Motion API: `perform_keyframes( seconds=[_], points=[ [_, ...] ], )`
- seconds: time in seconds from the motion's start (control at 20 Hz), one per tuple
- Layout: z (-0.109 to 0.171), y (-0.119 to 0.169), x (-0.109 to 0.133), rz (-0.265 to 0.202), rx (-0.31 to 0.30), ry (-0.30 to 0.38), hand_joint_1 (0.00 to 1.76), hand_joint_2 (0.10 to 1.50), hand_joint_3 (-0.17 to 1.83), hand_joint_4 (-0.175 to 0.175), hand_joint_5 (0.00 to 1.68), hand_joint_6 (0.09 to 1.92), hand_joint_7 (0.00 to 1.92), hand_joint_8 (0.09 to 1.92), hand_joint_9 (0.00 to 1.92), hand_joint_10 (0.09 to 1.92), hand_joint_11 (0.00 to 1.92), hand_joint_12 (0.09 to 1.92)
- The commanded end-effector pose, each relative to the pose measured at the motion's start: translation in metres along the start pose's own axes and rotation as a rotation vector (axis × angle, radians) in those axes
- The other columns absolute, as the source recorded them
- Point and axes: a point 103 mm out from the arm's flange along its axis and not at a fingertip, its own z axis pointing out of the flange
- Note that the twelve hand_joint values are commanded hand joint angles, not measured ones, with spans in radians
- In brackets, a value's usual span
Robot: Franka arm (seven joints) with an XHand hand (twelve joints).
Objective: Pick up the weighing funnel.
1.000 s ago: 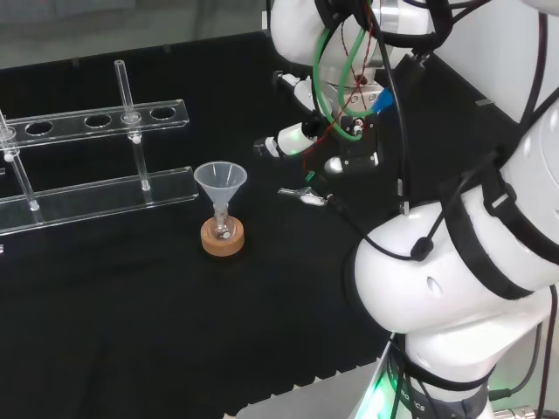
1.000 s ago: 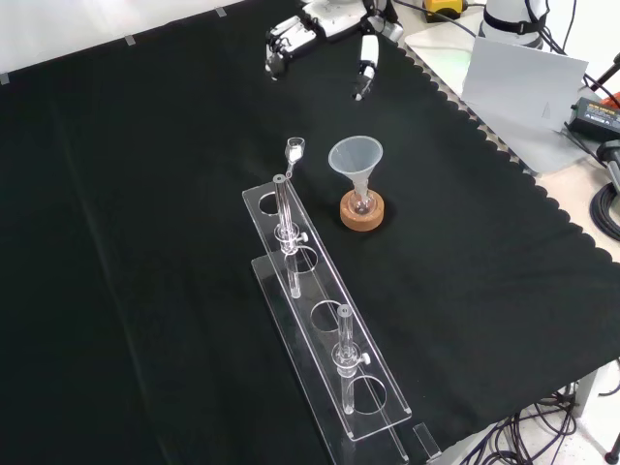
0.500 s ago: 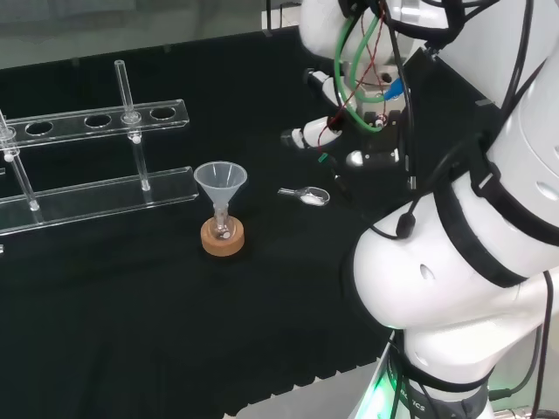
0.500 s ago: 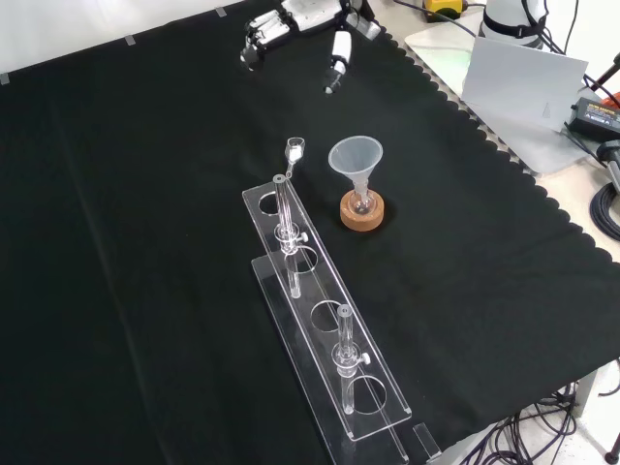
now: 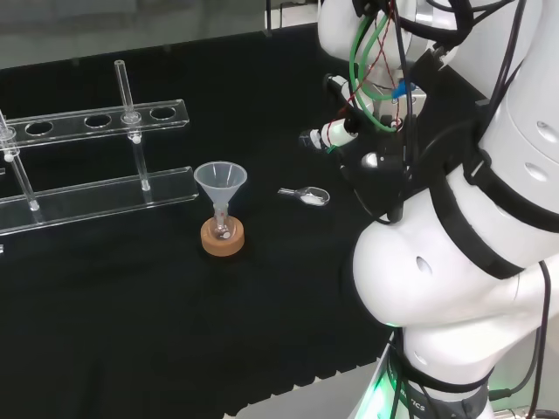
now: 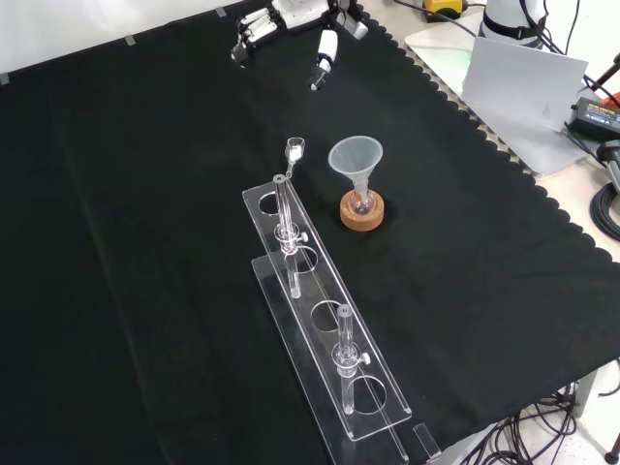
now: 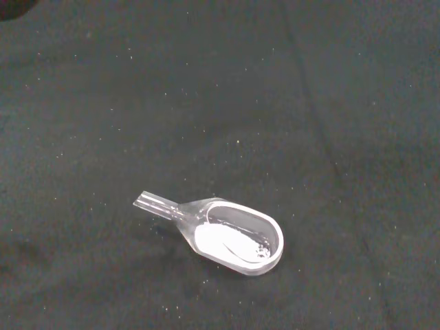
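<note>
One weighing funnel (image 6: 294,150) lies stem toward the rack (image 6: 315,288).

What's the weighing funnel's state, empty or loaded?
Loaded: the weighing funnel holds white powder in its bowl. It lies on the black cloth, bowl facing up.

White Franka arm (image 5: 454,288) of glossy rounded links, black straps (image 5: 472,236) ran round them, green cables (image 5: 356,61) and thin red wires (image 5: 382,52) looped beside a blue connector (image 5: 401,90), hand (image 6: 325,46) was black with white finger segments, base glowed green.
</note>
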Motion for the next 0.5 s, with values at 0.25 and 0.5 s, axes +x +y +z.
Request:
perform_keyframes(
  seconds=[0.25,0.5],
  points=[
    [0.025,-0.008,0.009,0.006,0.018,0.014,0.61,0.66,0.26,-0.03,0.45,0.09,0.5,0.56,0.33,0.69,0.0,1.25],
    [0.045,-0.004,0.024,-0.007,-0.01,0.01,0.64,0.67,0.26,-0.024,0.53,0.09,0.59,0.53,0.42,0.67,0.0,1.41]
  ],
)
